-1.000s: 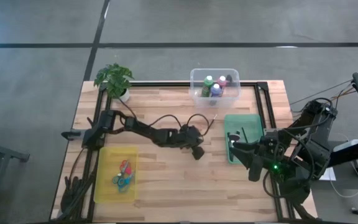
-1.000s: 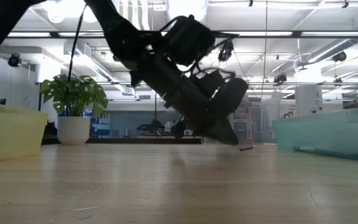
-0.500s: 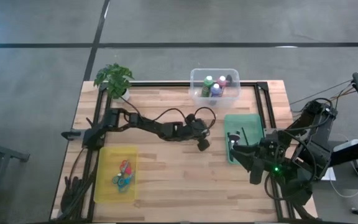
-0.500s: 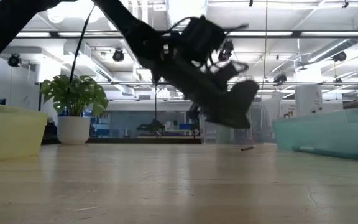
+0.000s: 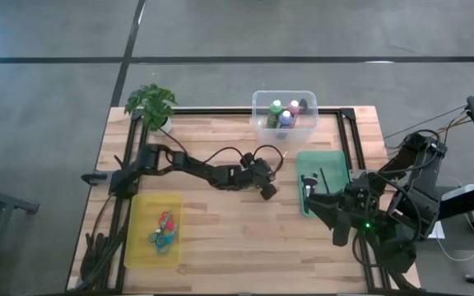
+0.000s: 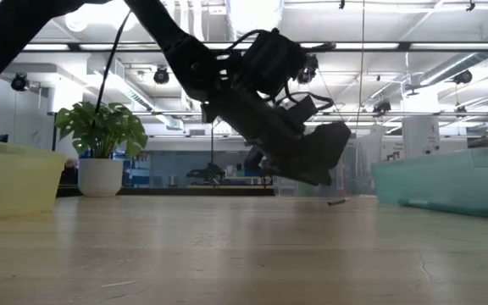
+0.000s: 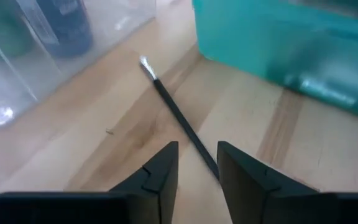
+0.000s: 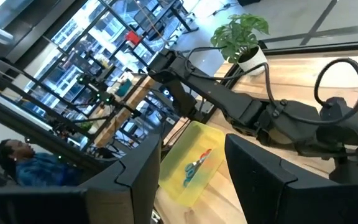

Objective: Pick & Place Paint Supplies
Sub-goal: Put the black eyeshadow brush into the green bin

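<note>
Left gripper (image 5: pixel 267 190), centre frame, jaws parted and empty, above thin dark-handled brush (image 7: pixel 178 117); right gripper (image 5: pixel 309 195) open, right.

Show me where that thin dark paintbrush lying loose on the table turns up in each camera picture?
High view: hard to make out, near the left gripper.
Low view: paintbrush on the wood, before the teal tray.
Left wrist view: paintbrush ahead of open fingers.
Right wrist view: not in it.
Shared landmark: the teal tray.

Wooden table (image 5: pixel 220 222) carries: yellow tray (image 5: pixel 142 234), teal tray (image 5: pixel 336 164), clear bin (image 5: pixel 257 107), potted plant (image 5: pixel 151 105), loose brush (image 7: pixel 179 118) (beside teal tray).
</note>
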Robot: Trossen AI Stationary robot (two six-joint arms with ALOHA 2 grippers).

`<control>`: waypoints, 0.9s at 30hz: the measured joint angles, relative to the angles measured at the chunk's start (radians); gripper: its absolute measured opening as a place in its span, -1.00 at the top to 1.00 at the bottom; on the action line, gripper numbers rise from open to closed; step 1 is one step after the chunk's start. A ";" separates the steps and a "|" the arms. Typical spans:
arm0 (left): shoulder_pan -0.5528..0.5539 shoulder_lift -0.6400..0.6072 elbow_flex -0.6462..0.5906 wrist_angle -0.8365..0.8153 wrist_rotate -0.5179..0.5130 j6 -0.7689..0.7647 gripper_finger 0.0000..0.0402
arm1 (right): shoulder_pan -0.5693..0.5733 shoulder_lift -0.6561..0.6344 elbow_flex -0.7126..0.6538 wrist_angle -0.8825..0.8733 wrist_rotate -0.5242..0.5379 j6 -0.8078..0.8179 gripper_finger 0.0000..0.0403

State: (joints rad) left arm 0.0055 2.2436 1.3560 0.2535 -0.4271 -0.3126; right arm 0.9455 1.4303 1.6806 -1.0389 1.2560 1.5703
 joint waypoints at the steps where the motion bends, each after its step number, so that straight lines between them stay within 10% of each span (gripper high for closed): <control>1: -0.001 0.004 0.000 -0.001 0.004 -0.014 0.42 | 0.001 0.000 0.000 0.001 0.000 0.000 0.12; 27: -0.026 0.135 0.114 -0.167 -0.158 -0.265 0.44 | 0.024 0.000 -0.002 -0.003 -0.034 0.020 0.12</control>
State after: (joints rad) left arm -0.0203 2.3783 1.4704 0.0870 -0.5848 -0.5774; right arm 0.9695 1.4307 1.6787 -1.0416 1.2224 1.5902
